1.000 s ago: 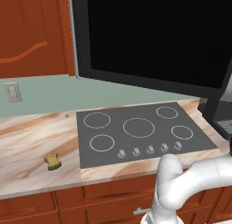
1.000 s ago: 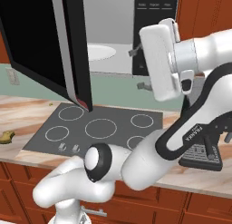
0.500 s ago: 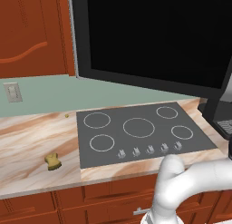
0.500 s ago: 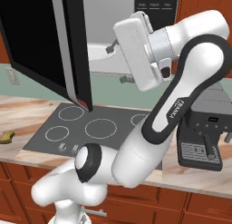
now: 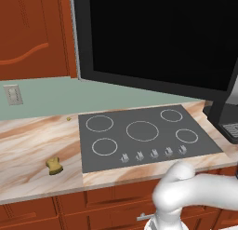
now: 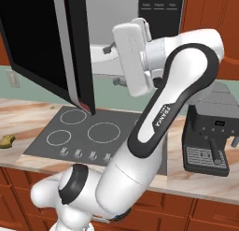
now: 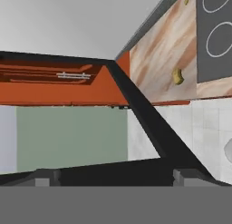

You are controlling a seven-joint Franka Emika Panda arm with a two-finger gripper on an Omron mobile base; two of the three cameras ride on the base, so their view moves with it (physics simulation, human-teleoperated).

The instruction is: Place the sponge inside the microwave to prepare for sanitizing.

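Still sponge on counter, microwave open

- You have a marbled tan surface running left to right, with a dark grey cooktop set into it, ringed burners and a row of knobs along its near edge.
- Behind it, your far wall is pale green, with a light switch plate at the left.
- Reddish-brown cabinets hang above, and matching drawers sit below.
- At your right stands a black coffee machine.
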